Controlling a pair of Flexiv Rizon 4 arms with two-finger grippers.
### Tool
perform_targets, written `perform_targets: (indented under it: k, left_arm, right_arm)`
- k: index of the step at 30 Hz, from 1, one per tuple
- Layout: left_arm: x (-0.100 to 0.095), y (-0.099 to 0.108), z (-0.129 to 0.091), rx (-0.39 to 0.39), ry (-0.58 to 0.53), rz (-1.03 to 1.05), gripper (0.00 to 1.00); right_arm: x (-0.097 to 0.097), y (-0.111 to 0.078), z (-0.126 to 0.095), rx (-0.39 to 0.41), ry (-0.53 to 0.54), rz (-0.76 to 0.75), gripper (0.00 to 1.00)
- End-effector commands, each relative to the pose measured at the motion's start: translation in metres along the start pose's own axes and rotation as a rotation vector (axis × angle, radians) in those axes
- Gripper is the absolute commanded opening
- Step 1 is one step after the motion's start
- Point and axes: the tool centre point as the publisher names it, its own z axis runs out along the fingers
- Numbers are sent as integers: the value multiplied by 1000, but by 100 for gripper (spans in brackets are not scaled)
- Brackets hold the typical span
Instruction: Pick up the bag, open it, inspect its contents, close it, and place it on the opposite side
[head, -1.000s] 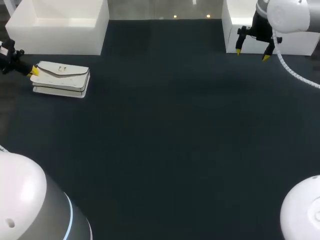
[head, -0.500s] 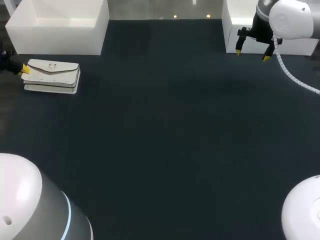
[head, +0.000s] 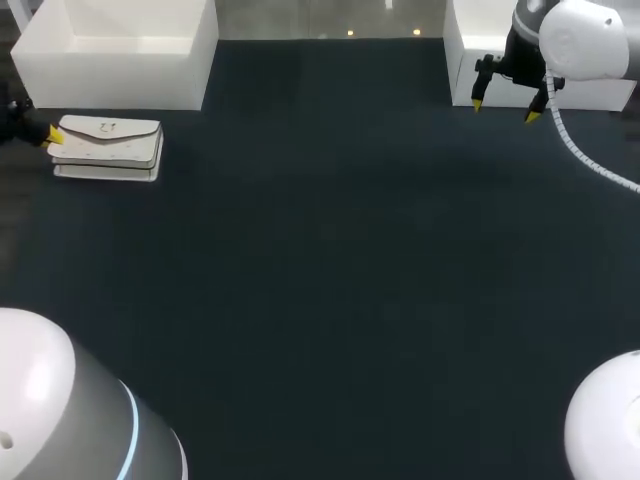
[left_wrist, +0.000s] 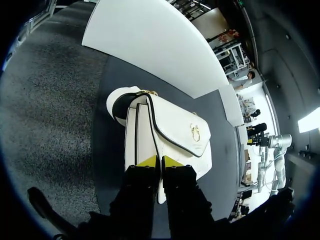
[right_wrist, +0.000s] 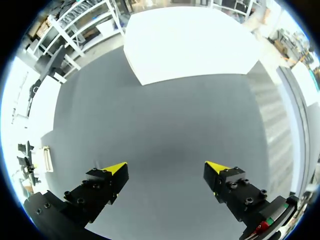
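Head view: white leather flap bag (head: 108, 150) lay flat at far-left edge of dark matte surface (head: 340, 270), just in front of large white box (head: 120, 55). Left pincer (head: 52, 136) mostly cut off there, only yellow tip at bag's end. Left wrist view filled gap: tips nearly together, clenched on bag's thin side edge. Flap shut, gold clasp, black trim. Right pincer (head: 504, 108) released, fingers wide, hovering far right by second white box (head: 465, 60). Right wrist view: bare surface beneath, bag well apart.
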Motion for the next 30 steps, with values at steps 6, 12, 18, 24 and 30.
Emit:
perform_targets:
  k: [6, 12, 18, 24, 30]
  left_arm:
    - [4, -4, -22, -149, 69, 7, 100]
    - [20, 4, -40, -116, -4, 19, 100]
    - [47, 17, -53, -99, -134, 8, 100]
    - [77, 28, -64, -83, -251, 21, 100]
    - [107, 41, -69, -54, -366, 23, 100]
  right_arm:
    - [0, -1, 0, -1, -4, 1, 100]
    - [0, -1, 0, -1, -4, 1, 100]
    - [0, -1, 0, -1, -4, 1, 100]
    - [0, -1, 0, -1, -4, 1, 100]
    - [0, -1, 0, -1, -4, 1, 100]
